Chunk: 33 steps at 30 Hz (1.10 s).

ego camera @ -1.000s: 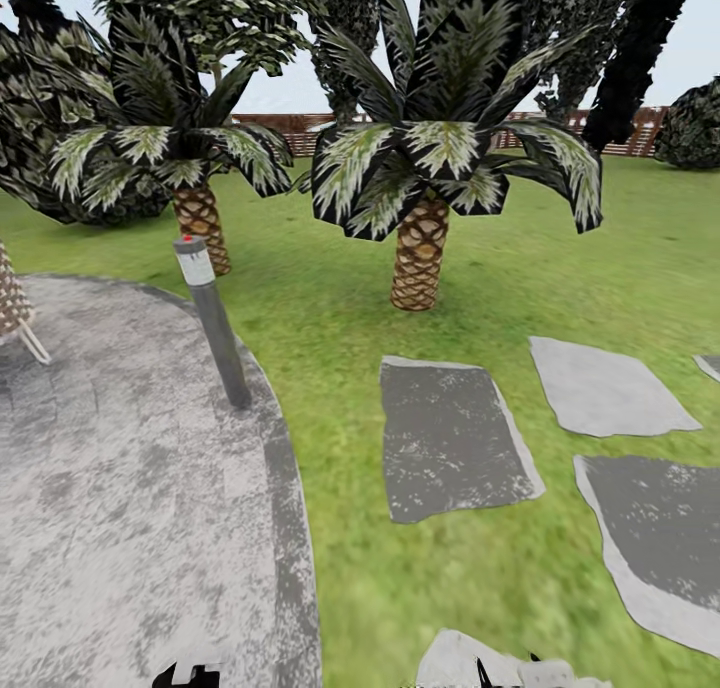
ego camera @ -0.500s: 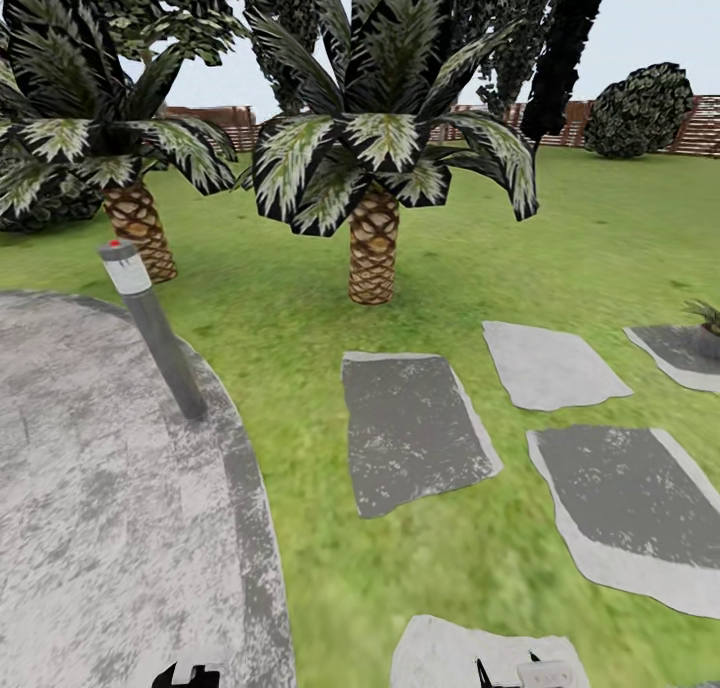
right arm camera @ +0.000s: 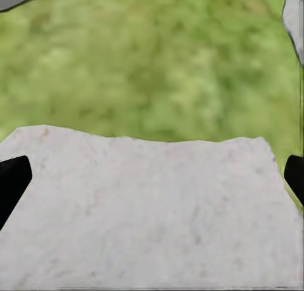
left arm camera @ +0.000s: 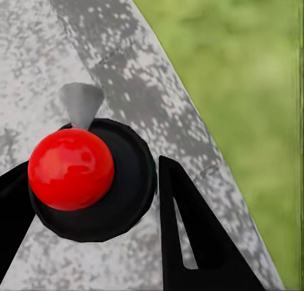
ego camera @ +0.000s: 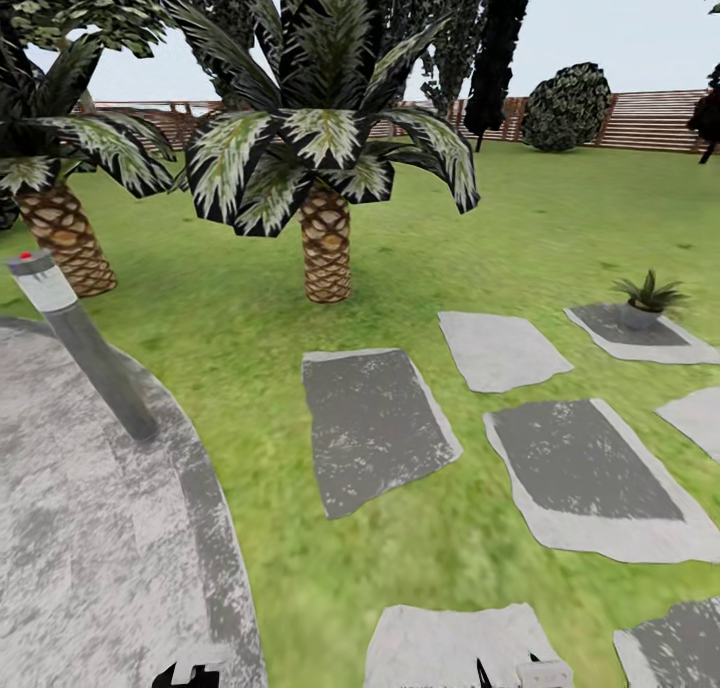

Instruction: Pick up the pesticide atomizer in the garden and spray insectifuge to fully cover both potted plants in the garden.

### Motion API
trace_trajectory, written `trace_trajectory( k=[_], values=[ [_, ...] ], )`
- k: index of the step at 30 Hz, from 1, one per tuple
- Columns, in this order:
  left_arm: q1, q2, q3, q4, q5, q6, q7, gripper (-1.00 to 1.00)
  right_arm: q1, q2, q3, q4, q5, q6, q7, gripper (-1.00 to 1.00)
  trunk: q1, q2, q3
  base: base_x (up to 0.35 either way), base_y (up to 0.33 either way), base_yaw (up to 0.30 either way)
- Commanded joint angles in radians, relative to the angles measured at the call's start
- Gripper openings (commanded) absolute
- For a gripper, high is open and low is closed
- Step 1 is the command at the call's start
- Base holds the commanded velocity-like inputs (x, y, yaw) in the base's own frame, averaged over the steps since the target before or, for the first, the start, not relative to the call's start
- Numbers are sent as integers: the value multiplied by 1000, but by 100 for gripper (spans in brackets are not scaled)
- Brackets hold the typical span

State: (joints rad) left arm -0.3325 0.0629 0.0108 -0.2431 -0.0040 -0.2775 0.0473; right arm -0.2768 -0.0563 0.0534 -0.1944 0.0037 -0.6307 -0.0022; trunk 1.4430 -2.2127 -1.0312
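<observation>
Here the left gripper [left arm camera: 95, 240] is holding the atomizer over the grey paving [ego camera: 80, 548], the right gripper [right arm camera: 152, 177] is hanging empty with fingers spread over a stepping stone [right arm camera: 145, 208]. One potted plant [ego camera: 648, 300] is sitting at the frame's right edge, mid-height, well apart and nearer the right arm; the atomizer is showing between the left gripper's fingers.

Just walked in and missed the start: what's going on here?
The robot is on its way through the garden, holding the atomizer in its left gripper. One potted plant sits on a stepping stone ahead to the right. The right gripper hangs open over a pale stone; the left gripper hangs above the paved patch beside a grey post.
</observation>
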Motion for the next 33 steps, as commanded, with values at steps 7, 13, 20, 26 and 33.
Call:
trace_trajectory(
  k=[7, 13, 20, 26, 33],
  values=[
    [0, 0, 0, 1, -1, -3, 2, -100, -1, 0, 5, 1, -1, -3, -1, 100, 0, 0, -1, 0, 0, -300],
    [0, 0, 0, 1, -1, -3, 2, -100, -1, 0, 5, 1, -1, -3, -1, 100, 0, 0, -1, 0, 0, -300],
    [0, 0, 1, 0, -1, -3, 2, -100, -1, 0, 5, 1, -1, -3, -1, 100, 0, 0, -1, 0, 0, -300],
    [0, 0, 0, 0, -1, -3, 2, -100, -1, 0, 5, 1, -1, -3, -1, 100, 0, 0, -1, 0, 0, -300],
    [0, 0, 0, 0, -1, -3, 2, -100, -1, 0, 5, 1, -1, -3, -1, 100, 0, 0, -1, 0, 0, -300]
  ],
)
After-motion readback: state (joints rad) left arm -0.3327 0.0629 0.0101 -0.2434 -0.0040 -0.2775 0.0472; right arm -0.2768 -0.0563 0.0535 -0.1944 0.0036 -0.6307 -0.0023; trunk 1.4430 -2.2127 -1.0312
